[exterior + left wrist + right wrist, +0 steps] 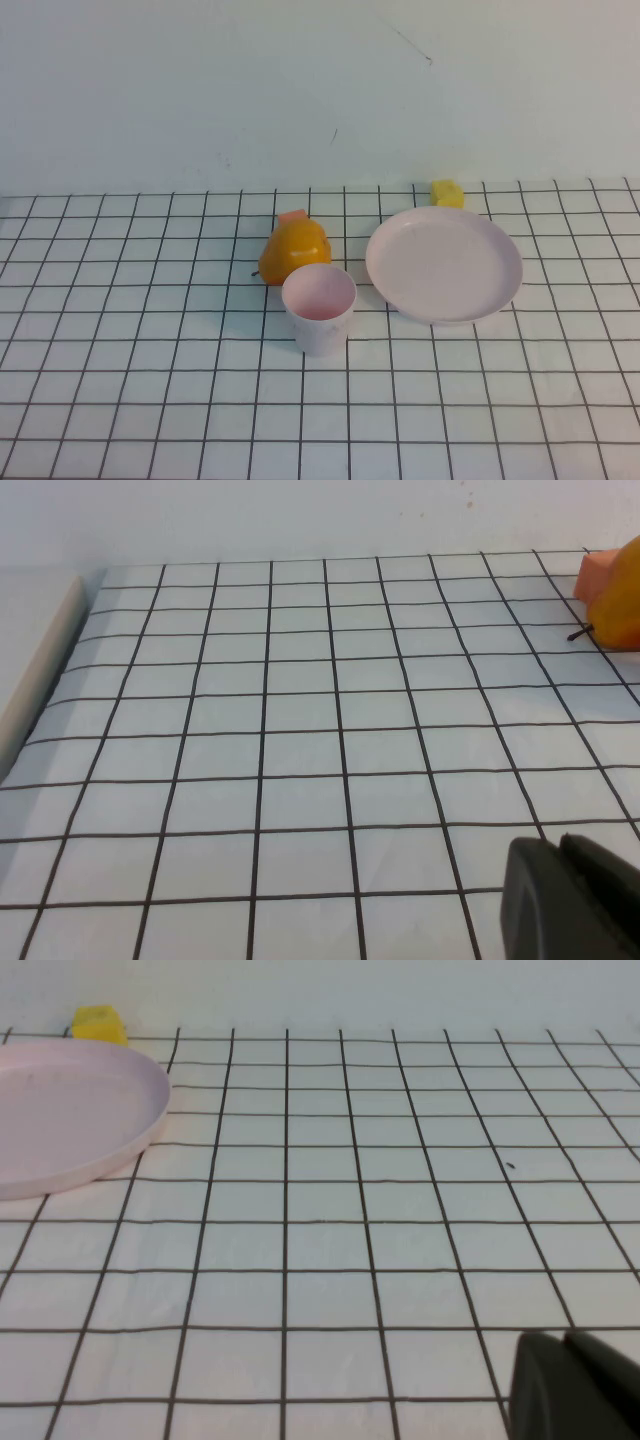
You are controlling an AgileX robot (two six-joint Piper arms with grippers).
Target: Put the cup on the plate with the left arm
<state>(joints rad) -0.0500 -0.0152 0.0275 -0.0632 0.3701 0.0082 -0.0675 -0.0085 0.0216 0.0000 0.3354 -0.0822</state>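
The pale pink-white cup (319,308) stands upright on the gridded table, just left of the round pale pink plate (444,263). The plate's edge also shows in the right wrist view (70,1120). Neither arm shows in the high view. My left gripper (560,848) is shut and empty, over bare grid far from the cup, which its wrist view does not show. My right gripper (565,1340) is shut and empty over bare grid, well apart from the plate.
An orange pear-shaped toy (293,250) with a small salmon block (292,215) behind it sits right behind the cup; both also show in the left wrist view (620,605). A yellow block (447,192) lies behind the plate. A pale wall rises behind the table.
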